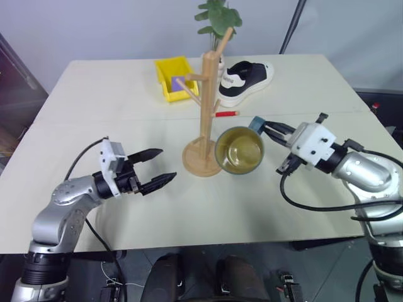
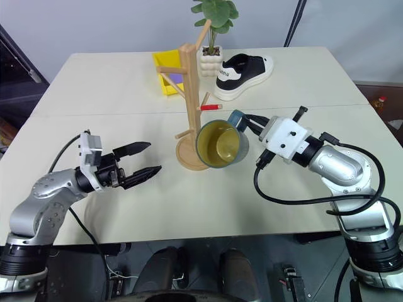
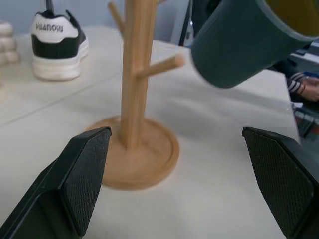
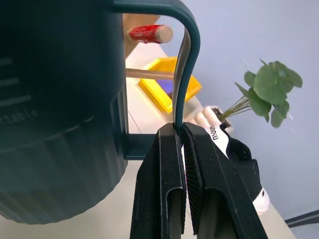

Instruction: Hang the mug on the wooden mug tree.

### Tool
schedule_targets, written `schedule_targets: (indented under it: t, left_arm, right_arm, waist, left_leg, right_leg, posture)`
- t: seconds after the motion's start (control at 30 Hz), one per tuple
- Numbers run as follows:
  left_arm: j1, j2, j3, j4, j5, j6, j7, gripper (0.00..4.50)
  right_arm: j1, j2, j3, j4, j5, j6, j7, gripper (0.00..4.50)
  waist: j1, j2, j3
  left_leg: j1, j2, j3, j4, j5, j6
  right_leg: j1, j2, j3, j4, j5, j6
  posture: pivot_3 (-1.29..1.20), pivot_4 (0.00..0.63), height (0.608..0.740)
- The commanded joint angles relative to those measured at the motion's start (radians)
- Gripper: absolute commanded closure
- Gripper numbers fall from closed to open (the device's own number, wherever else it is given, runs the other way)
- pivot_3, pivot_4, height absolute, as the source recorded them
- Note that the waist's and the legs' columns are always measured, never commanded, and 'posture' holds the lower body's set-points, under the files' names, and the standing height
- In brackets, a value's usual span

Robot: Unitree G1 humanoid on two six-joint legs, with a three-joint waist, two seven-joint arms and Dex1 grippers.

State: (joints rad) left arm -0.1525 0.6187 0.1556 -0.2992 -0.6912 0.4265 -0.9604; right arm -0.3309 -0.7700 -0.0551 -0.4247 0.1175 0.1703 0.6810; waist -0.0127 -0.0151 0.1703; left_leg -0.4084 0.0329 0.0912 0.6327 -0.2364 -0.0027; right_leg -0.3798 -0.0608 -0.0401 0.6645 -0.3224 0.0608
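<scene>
Mug (image 1: 239,150) beside wooden mug tree (image 1: 206,100); sneaker (image 1: 244,78), plant (image 1: 217,19) behind.

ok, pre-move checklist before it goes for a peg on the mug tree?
1. Grip on mug: ok. The right gripper is shut on the handle of the mug.
2. Mug off the table: ok, held tipped, its mouth toward the camera.
3. Mug near the wooden mug tree: ok, just right of the post, up by the pegs.
4. Handle lined up with a peg: not ok, no peg passes through it yet.
5. Left gripper out of the way: ok, open and empty, left of the base.
6. Handle slipping in the fingers: cannot tell.
</scene>
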Motion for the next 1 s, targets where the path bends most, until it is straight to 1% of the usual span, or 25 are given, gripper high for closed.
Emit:
schedule_targets:
  t: [0.03,0.37,0.6,0.77,0.83,0.87,1.0]
  left_arm:
    - [-0.029,0.017,0.036,-0.061,-0.056,0.035,0.014,0.00]
    - [-0.056,0.019,0.038,-0.088,-0.071,0.065,0.041,0.00]
    - [-0.063,0.013,0.024,-0.094,-0.064,0.063,0.055,0.00]
    - [-0.064,0.007,0.018,-0.101,-0.060,0.061,0.065,0.00]
    - [-0.063,0.006,0.019,-0.103,-0.059,0.060,0.070,0.00]
    - [-0.062,0.006,0.019,-0.104,-0.059,0.059,0.071,0.00]
    - [-0.059,0.008,0.021,-0.107,-0.061,0.059,0.077,0.00]
  right_arm:
    - [-0.084,-0.017,0.008,0.030,-0.009,-0.003,0.028,4.47]
    - [-0.244,-0.001,0.102,0.128,-0.055,0.002,0.086,4.47]
    - [-0.359,0.011,0.162,0.171,-0.089,0.052,0.124,4.47]
    - [-0.390,0.019,0.185,0.195,-0.103,0.063,0.138,4.47]
    - [-0.396,0.023,0.187,0.200,-0.105,0.063,0.141,3.83]
    - [-0.397,0.024,0.186,0.202,-0.107,0.062,0.142,3.58]
    - [-0.395,0.014,0.178,0.204,-0.123,0.042,0.143,1.59]
  waist:
    - [0.000,0.000,0.000]
    - [-0.002,0.000,0.000]
    - [-0.002,0.000,0.000]
    - [-0.002,0.000,0.000]
    - [-0.002,0.000,0.000]
    - [-0.002,0.000,0.000]
    - [-0.002,0.000,0.000]
  left_leg:
    - [0.000,0.000,0.000,0.000,0.000,0.000]
    - [0.000,0.000,0.000,0.000,0.000,0.000]
    - [0.000,0.000,0.000,0.000,0.000,0.000]
    - [0.000,0.000,0.000,0.000,0.000,0.000]
    - [0.000,0.000,0.000,0.000,0.000,0.000]
    - [0.000,0.000,0.000,0.000,0.000,0.000]
    - [0.000,0.000,0.000,0.000,0.000,0.000]
  right_leg:
    - [0.000,0.000,0.000,0.000,0.000,0.000]
    - [0.000,0.000,0.000,0.000,0.000,0.000]
    - [0.000,0.000,0.000,0.000,0.000,0.000]
    - [0.000,0.000,0.000,0.000,0.000,0.000]
    - [0.000,0.000,0.000,0.000,0.000,0.000]
    - [0.000,0.000,0.000,0.000,0.000,0.000]
    - [0.000,0.000,0.000,0.000,0.000,0.000]
  posture:
    - [0.00,0.150,0.740]
    - [0.00,0.150,0.740]
    - [0.00,0.150,0.740]
    - [0.00,0.150,0.740]
    - [0.00,0.150,0.740]
    - [0.00,0.150,0.740]
    - [0.00,0.150,0.740]
